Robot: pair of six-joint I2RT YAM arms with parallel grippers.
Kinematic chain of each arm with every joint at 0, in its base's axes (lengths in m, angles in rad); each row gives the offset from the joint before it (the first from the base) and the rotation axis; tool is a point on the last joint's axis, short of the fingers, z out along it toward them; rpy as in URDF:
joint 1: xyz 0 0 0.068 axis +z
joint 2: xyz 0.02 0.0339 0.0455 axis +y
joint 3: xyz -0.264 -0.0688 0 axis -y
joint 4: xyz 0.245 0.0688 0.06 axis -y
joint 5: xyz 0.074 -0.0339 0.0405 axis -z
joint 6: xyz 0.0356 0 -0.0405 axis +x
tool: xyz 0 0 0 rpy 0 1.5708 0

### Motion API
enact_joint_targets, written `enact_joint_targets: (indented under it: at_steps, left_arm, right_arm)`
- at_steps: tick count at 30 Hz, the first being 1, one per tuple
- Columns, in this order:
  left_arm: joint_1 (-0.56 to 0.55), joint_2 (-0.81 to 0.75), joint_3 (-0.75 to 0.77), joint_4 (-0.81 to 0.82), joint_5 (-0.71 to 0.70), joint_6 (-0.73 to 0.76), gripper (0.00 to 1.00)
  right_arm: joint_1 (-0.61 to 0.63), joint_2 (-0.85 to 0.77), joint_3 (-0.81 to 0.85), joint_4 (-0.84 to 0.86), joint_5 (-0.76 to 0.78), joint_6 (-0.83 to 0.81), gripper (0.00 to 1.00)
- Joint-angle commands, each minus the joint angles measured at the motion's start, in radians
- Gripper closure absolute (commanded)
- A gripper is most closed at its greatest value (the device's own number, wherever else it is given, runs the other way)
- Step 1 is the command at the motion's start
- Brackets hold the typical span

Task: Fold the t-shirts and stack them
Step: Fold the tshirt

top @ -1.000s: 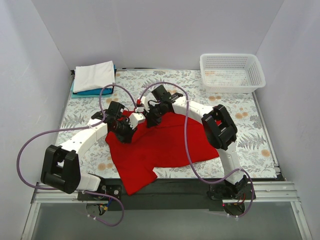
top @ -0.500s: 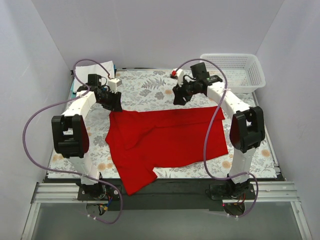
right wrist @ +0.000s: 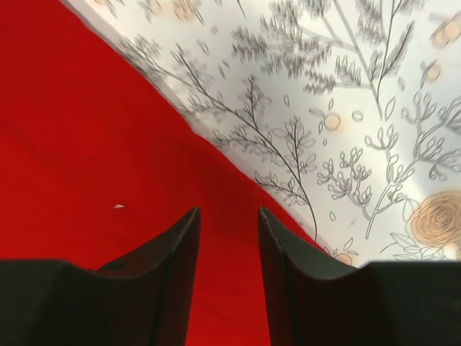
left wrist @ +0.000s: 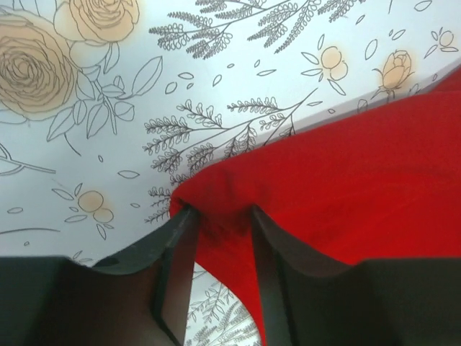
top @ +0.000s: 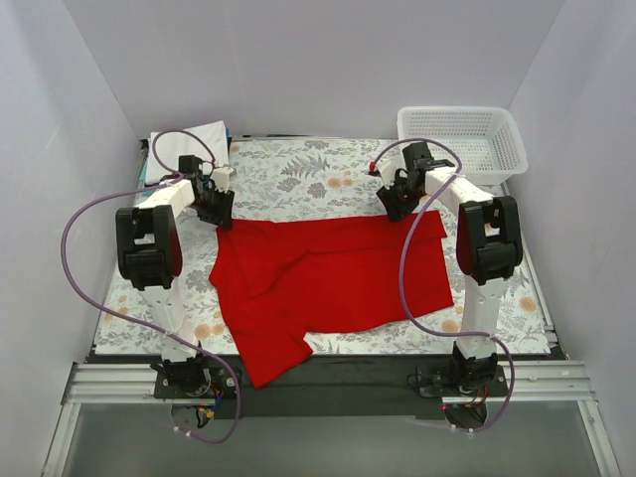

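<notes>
The bright red t-shirt [top: 328, 273] lies spread across the middle of the floral tablecloth [top: 298, 174], one part hanging over the near edge. My left gripper [top: 217, 212] is at its far left corner. In the left wrist view the left gripper [left wrist: 220, 213] is open, and the bunched corner of the red t-shirt [left wrist: 346, 180] lies loose between the fingers. My right gripper [top: 396, 206] is at the shirt's far right edge. In the right wrist view the right gripper [right wrist: 229, 213] is open just above the flat red t-shirt [right wrist: 86, 144]. A folded white t-shirt [top: 189, 149] rests on a teal-blue one [top: 164, 182] at the back left.
A white mesh basket [top: 462, 144] stands at the back right corner. White walls close in the table on three sides. Both arms' purple cables loop above the table's left and right sides.
Both grippers moved empty from the red shirt's middle out to its far edge and opened. In the last half second the right gripper dropped onto the shirt's edge.
</notes>
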State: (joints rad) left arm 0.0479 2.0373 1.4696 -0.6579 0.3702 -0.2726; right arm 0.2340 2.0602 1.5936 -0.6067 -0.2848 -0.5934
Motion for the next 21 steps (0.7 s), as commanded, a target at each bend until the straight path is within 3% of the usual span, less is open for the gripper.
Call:
enact_joint_targets:
  at_steps: [1, 6, 11, 15, 18, 20, 21]
  left_arm:
    - [0.012, -0.028, -0.052, 0.027, -0.043, 0.036, 0.68]
    - [0.026, 0.000, -0.048, 0.072, -0.060, 0.023, 0.85]
    - [0.026, 0.090, 0.050, 0.102, -0.097, -0.034, 1.00]
    - [0.027, 0.161, 0.128, 0.135, -0.140, -0.085, 1.00]
    - [0.029, 0.156, 0.181, 0.100, -0.042, -0.102, 1.00]
    - [0.029, 0.112, 0.183, 0.063, 0.066, -0.085, 0.93]
    - [0.027, 0.085, 0.176, 0.063, 0.088, -0.085, 0.83]
  right_arm:
    - [-0.016, 0.017, -0.027, -0.007, 0.085, -0.045, 0.57]
    - [-0.032, 0.020, -0.077, 0.018, 0.133, -0.052, 0.57]
    - [-0.039, 0.073, -0.037, 0.053, 0.192, -0.026, 0.57]
    - [-0.055, 0.164, 0.055, 0.071, 0.223, -0.008, 0.55]
    - [-0.058, 0.157, 0.114, 0.055, 0.155, 0.009, 0.50]
    - [-0.056, 0.120, 0.126, 0.024, 0.074, 0.012, 0.44]
    - [-0.056, 0.066, 0.121, 0.013, 0.050, 0.021, 0.42]
